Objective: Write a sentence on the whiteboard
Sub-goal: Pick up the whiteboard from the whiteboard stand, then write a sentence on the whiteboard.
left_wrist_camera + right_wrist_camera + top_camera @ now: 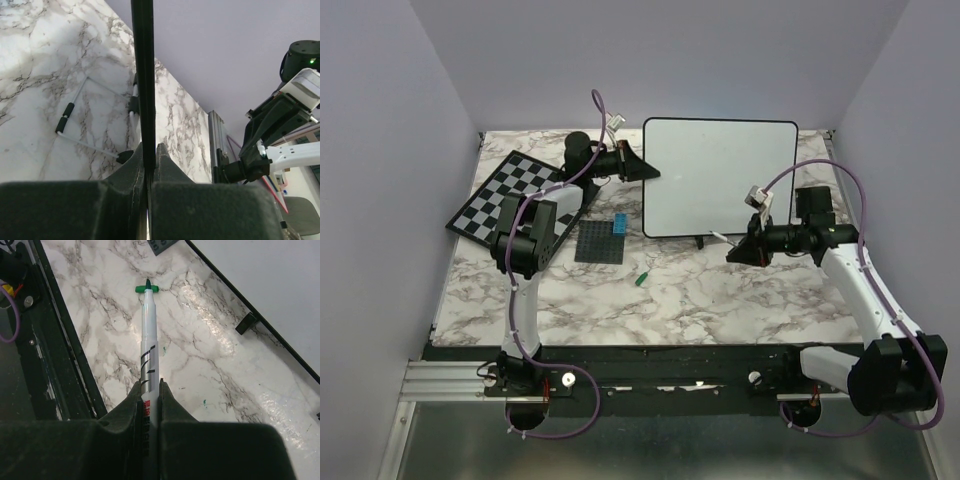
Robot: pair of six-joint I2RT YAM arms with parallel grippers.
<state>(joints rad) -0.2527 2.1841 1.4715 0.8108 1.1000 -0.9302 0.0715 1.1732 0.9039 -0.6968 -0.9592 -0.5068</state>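
Two arms, two jobs: our left gripper [149,150] is clamped tight on the whiteboard [720,175], on the black frame at its left edge, pinning it. Our right gripper [149,390] is squeezed on the barrel of a green marker [148,335], cap off. The board is held up at back-centre, off the marble table [720,300]. Its face is blank and we see no writing on it. Key relation: the right gripper hangs just off the board's near edge, toward its right half, so the writing face lies beyond the hand, away from the arm bases. The marker's long axis runs roughly along that near edge, nib pointing left and slightly in toward the board's edge, not at the loose green cap [642,278]. The left arm is nearer the face and the right is the only one with a pen; its forearm reaches in from the right, wrist well above the table. We judge the next move needs a lift plus a wrist turn to bring the nib onto the face.
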